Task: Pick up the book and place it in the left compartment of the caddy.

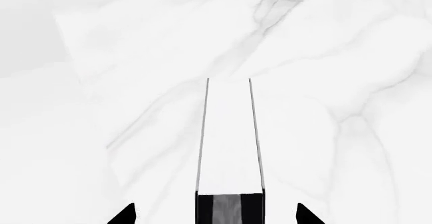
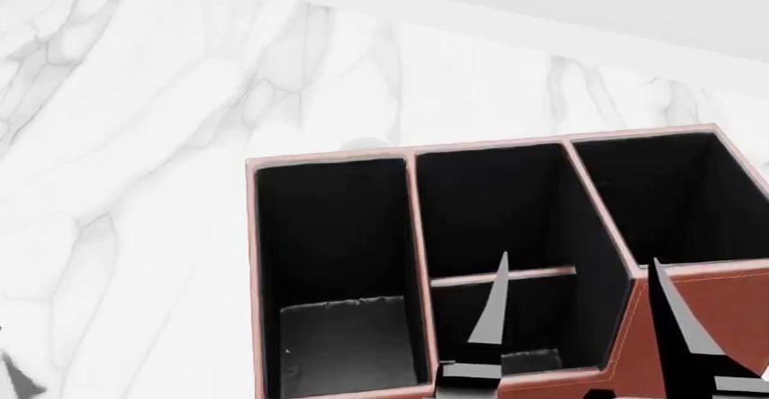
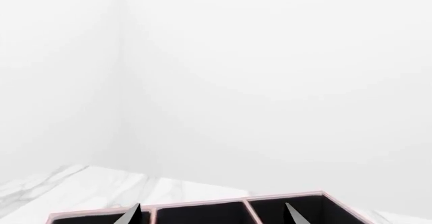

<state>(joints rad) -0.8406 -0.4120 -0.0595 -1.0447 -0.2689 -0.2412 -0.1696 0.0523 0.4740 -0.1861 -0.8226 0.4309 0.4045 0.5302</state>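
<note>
My left jaws stood wide, a fingertip (image 1: 125, 216) on each side of the book (image 1: 229, 143) with a clear gap to both covers, so they held nothing. The book lay on the white marble counter (image 1: 351, 72), black spine nearest my wrist and white page edges running away from it, with bare counter all around.

Further right, in the head view, open counter (image 2: 132, 147) stretched to its far edge below a plain pale wall (image 3: 270, 82). The caddy (image 2: 637, 345) sat beyond that. Its left compartment (image 2: 337, 237) was deep and black, and open counter lay beside its outer rim. The middle section had a crossbar (image 2: 505, 277).

My right jaws were also wide and held nothing. One fingertip (image 2: 491, 313) hung over the middle section and the other over the right-hand compartment.
</note>
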